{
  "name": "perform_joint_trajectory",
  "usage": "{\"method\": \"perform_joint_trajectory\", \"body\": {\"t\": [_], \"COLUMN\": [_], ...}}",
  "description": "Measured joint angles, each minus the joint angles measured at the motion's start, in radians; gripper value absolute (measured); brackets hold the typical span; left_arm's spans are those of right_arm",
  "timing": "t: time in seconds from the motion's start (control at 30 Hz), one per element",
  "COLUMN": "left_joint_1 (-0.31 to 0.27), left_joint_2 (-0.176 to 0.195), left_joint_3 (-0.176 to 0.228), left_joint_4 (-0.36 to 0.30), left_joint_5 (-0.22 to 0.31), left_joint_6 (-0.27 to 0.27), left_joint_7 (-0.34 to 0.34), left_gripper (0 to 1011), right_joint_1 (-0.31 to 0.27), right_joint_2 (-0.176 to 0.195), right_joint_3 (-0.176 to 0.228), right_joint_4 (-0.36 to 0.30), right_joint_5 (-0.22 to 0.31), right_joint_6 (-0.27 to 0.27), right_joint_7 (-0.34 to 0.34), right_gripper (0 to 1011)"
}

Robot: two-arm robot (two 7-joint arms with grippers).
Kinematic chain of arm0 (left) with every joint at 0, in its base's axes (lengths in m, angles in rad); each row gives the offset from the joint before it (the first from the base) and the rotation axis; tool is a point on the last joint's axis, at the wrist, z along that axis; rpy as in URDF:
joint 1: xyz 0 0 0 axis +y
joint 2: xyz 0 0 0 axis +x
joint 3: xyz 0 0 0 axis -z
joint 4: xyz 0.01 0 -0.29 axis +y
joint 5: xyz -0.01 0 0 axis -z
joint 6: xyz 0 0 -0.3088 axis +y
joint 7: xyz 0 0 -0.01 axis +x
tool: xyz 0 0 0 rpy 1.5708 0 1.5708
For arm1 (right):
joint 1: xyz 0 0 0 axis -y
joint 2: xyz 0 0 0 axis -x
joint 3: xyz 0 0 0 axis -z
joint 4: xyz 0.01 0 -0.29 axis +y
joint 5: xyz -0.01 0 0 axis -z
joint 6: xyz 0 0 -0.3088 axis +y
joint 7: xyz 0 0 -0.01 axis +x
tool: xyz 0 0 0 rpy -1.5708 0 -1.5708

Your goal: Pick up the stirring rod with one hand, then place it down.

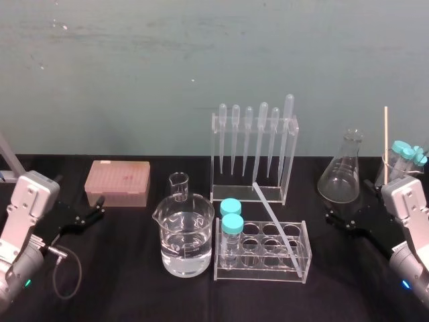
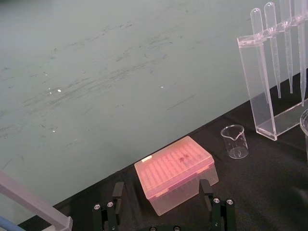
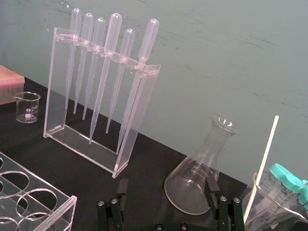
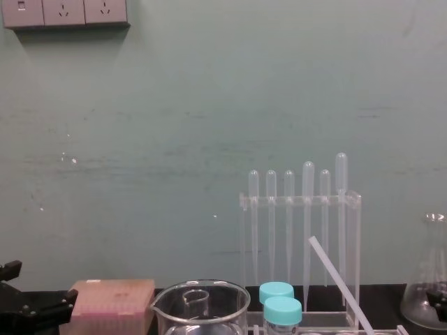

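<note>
My left gripper [image 2: 161, 186] sits low at the left side of the tabletop [image 1: 134, 285]. Its fingers are spread wide with nothing between them, and they point toward a pink box [image 1: 117, 182] that stands just ahead and apart from them. My right gripper [image 3: 166, 186] mirrors it on the right side. It is also spread wide and empty, and it faces a glass flask [image 1: 343, 171] without touching it.

The stirring rod [image 1: 273, 218] is near the middle, well apart from both grippers. It lies slanted across a clear tube rack [image 1: 301, 265]. Its lower end is at the rack's front right and its raised end points toward the foot of a clear pipette stand [image 1: 288, 168] behind. I cannot tell whether it touches that stand.

Two teal-capped tubes [image 1: 231, 216] stand in the rack's left end. Beside the rack on the left is a large beaker [image 1: 188, 241] partly filled with clear liquid, and a small beaker [image 1: 179, 186] stands behind it. At the far right a glass holds more teal-capped tubes and a pale stick [image 1: 386, 134].

The tabletop is black, the wall [image 1: 134, 67] behind is a scuffed blue-green, and wall sockets [image 4: 64, 12] are mounted high on it.
</note>
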Motion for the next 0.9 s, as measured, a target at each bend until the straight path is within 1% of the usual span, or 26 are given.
{"method": "perform_joint_trajectory", "body": {"t": [0.9], "left_joint_1": [0.000], "left_joint_2": [0.000], "left_joint_3": [0.000], "left_joint_4": [0.000], "left_joint_5": [0.000], "left_joint_6": [0.000], "left_joint_7": [0.000], "left_gripper": [1000], "right_joint_1": [0.000], "right_joint_2": [0.000], "right_joint_3": [0.000], "right_joint_4": [0.000], "right_joint_5": [0.000], "right_joint_6": [0.000], "right_joint_7": [0.000], "right_gripper": [1003]}}
